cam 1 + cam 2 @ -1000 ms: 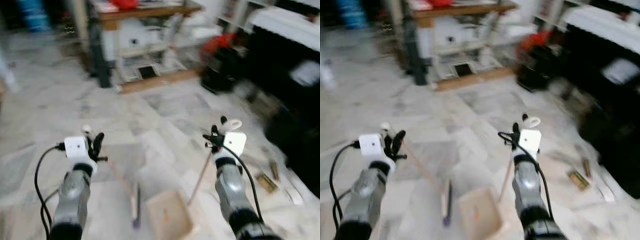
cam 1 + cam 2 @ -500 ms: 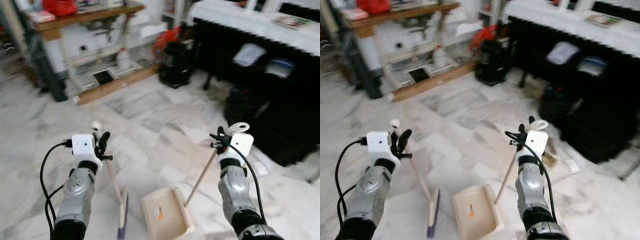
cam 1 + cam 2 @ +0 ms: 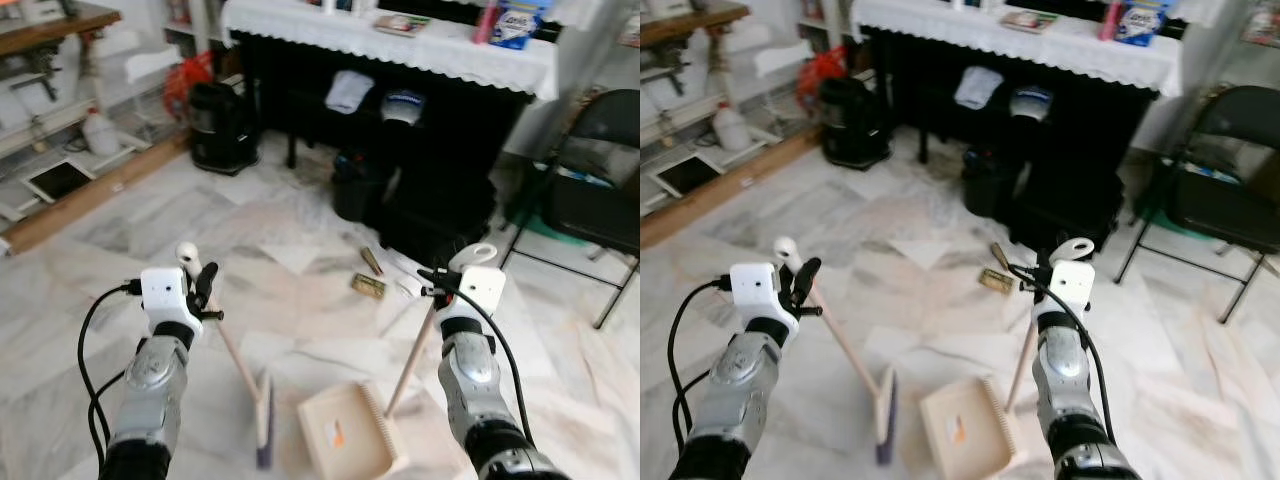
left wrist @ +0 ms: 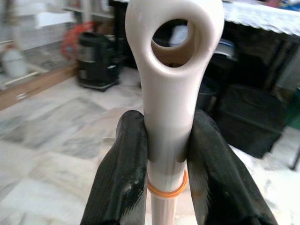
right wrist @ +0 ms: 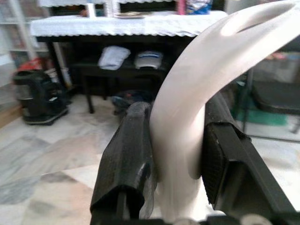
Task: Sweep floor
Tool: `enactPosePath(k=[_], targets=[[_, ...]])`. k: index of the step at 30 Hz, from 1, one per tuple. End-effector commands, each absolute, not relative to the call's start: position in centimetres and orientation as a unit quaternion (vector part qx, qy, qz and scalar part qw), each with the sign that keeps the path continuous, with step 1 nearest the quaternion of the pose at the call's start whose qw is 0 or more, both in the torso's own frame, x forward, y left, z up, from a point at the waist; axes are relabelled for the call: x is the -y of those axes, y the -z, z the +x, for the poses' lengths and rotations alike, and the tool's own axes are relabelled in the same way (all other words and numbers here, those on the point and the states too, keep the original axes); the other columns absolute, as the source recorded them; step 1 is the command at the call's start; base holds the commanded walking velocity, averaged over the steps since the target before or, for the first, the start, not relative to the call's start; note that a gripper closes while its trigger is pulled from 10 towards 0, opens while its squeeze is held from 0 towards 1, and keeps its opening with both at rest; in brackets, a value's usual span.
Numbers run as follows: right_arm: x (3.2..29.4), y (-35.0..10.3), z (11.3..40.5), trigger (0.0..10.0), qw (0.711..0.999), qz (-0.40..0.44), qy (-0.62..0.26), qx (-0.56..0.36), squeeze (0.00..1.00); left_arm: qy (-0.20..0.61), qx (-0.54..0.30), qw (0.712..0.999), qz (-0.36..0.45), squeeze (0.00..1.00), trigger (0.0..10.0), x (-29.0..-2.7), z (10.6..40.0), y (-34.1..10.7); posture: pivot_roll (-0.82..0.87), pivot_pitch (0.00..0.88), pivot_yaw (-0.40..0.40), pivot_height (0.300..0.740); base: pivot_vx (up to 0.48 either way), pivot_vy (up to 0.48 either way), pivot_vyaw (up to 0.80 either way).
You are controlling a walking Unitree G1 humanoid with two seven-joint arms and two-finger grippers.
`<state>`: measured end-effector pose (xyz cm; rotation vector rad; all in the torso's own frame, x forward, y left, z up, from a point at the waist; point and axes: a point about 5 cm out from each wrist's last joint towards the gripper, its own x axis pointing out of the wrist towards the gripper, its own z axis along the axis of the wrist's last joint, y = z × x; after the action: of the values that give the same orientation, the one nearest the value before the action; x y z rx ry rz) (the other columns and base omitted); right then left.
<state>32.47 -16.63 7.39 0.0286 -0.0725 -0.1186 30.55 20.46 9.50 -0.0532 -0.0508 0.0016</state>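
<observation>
standing on the pale marble floor (image 3: 300, 260) between the two arms, the broom (image 3: 240, 365) is slanting down from its cream loop-ended handle to a bristle head resting on the tiles just beside the dustpan (image 3: 345, 435). the left gripper (image 3: 200, 290) is clamping that handle right below the loop, its two black fingers (image 4: 119, 187) pressing in from either side with the pole sandwiched between them (an orange band is ringing the pole just under the grip). the dustpan is lying flat on the floor, cream with a small orange mark inside, and its long wooden handle is leaning up to the right gripper (image 3: 440, 285). that gripper is closing its fingers (image 5: 129, 164) tight around the white looped top of the dustpan handle, no gap showing on either side.

ahead of the pan, two small brownish bits of litter (image 3: 368, 272) are lying on the tiles. beyond them a black cabinet (image 3: 440, 130) is standing under a white lace-edged cloth (image 3: 400, 45), with folded items on its lower shelf. a black bin (image 3: 218, 125) is sitting to the left of it, and a dark folding chair (image 3: 590, 170) is standing at the right.
</observation>
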Motion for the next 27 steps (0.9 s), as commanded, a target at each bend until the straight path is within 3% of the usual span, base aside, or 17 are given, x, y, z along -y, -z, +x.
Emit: enactPosePath(k=[1, 12, 21, 27], targets=[[17.08, -8.04, 32.67, 10.0, 0.996, 0.018, 0.068, 0.052, 0.0, 0.007, 0.048, 0.999, -0.025, 0.0, 10.0, -19.99, 30.86, -10.39, 0.03, 0.0, -0.017, 0.74, 0.0, 0.0, -0.79], [16.84, -8.01, 32.53, 10.0, 0.996, 0.015, 0.063, 0.057, 0.0, 0.004, 0.045, 0.999, -0.019, 0.0, 10.0, -20.4, 30.67, -10.31, 0.04, 0.0, -0.017, 0.74, 0.0, 0.0, -0.77], [16.8, -8.18, 32.58, 10.0, 0.996, 0.012, 0.061, 0.061, 0.0, 0.001, 0.041, 0.999, -0.015, 0.0, 10.0, -20.43, 30.74, -10.3, 0.03, 0.0, -0.016, 0.74, 0.0, 0.0, 0.0], [16.77, -8.23, 32.6, 10.0, 0.996, 0.012, 0.059, 0.062, 0.0, -0.006, 0.041, 0.999, -0.014, 0.0, 10.0, -20.63, 30.72, -10.28, 0.03, 0.0, -0.019, 0.74, 0.322, 0.0, 0.0]])
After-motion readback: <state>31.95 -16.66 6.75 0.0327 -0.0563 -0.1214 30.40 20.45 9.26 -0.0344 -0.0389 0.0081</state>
